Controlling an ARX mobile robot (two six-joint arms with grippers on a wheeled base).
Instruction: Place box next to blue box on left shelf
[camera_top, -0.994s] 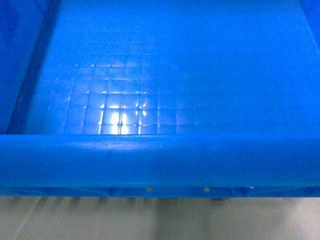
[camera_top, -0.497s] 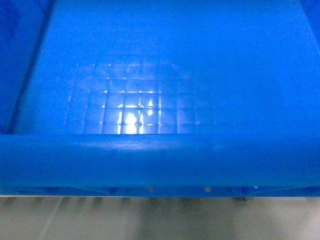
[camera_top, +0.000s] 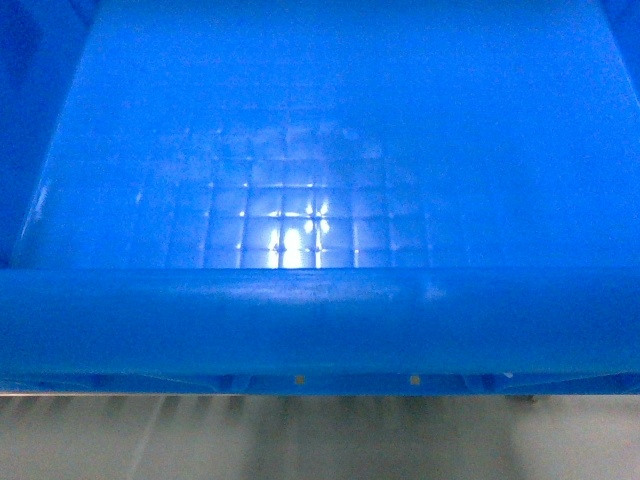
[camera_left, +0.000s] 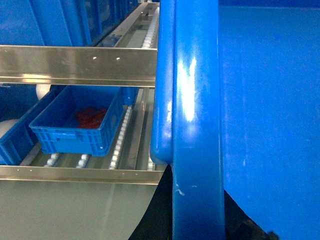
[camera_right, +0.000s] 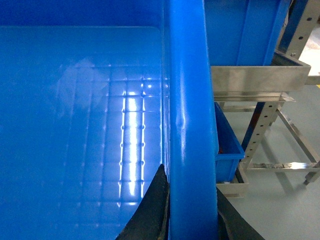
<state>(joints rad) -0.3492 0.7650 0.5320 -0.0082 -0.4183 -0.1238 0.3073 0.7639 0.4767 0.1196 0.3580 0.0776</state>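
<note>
We carry the large bright-blue plastic crate (camera_top: 320, 150), both grippers' fingers clamped over its side rims, short of the grey roller shelf (camera_left: 125, 135); placing remains.

The head view shows no arm at all. In the left wrist view, only dark bits of the left gripper (camera_left: 197, 220) peek out at the bottom, one on each side of the thick rim of the box (camera_left: 195, 100). Its jaws look closed on that rim. In the right wrist view, the right gripper (camera_right: 192, 220) shows two dark fingers (camera_right: 150, 210), one on each side of the rim, pressed against it. I think both grip tight, but most of each gripper is hidden.
</note>
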